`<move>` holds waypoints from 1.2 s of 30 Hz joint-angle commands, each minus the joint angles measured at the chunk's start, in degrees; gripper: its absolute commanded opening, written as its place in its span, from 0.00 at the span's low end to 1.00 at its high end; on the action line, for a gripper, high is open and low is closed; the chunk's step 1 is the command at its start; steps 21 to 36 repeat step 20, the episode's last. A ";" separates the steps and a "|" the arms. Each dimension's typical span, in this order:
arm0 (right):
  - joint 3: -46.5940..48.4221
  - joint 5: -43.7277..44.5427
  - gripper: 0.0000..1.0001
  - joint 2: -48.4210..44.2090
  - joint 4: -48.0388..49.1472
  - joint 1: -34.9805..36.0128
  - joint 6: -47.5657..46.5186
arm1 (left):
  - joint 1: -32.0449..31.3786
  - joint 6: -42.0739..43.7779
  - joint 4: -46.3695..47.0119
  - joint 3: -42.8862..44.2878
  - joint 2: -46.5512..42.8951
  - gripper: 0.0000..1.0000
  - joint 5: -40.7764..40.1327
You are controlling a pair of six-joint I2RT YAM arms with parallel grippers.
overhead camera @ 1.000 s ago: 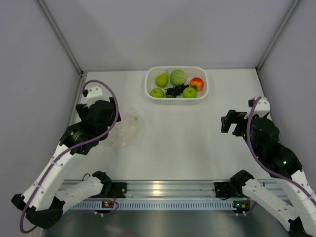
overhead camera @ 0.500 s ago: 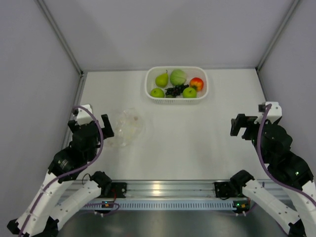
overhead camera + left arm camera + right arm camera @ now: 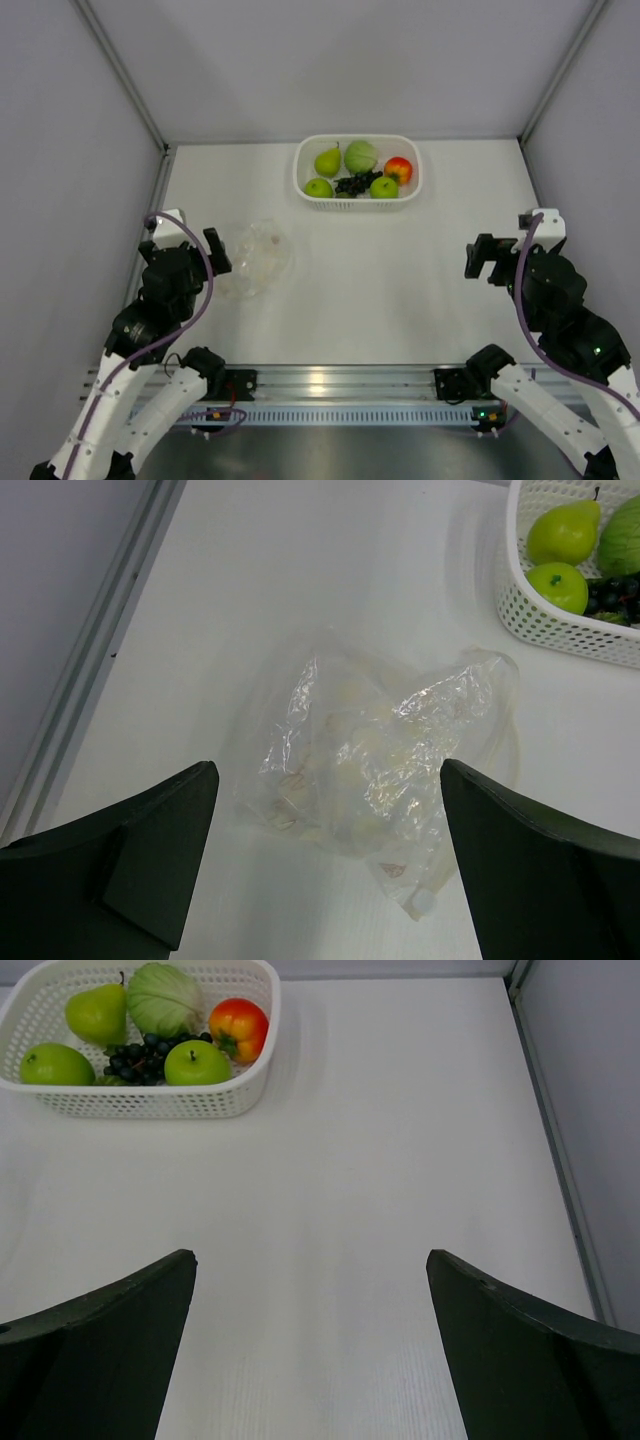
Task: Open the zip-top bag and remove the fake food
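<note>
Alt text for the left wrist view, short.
A crumpled clear bag lies on the white table, just ahead of the open left gripper. At top right, a white basket corner shows a pear, a green apple and dark grapes.

Zip-top bag [image 3: 370,755] crumpled flat; fake food [image 3: 360,157] in basket [image 3: 357,203].

Basket [image 3: 560,630] and pale green ball [image 3: 625,535] partly beyond left wrist view's edge
</note>
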 commanded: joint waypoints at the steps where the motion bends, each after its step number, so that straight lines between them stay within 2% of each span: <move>1: 0.02 0.17 0.99 -0.59 1.08 -0.24 -0.36 | 2.94 0.60 4.26 -0.84 0.31 0.98 4.39; 6: -1.29 -0.44 0.99 -0.07 2.22 -0.24 0.17 | 5.24 0.25 4.43 -1.02 1.45 0.98 6.07; 36: -2.17 -0.36 1.00 1.08 3.45 -0.33 0.44 | 5.41 -0.02 4.52 -1.37 1.45 0.98 5.36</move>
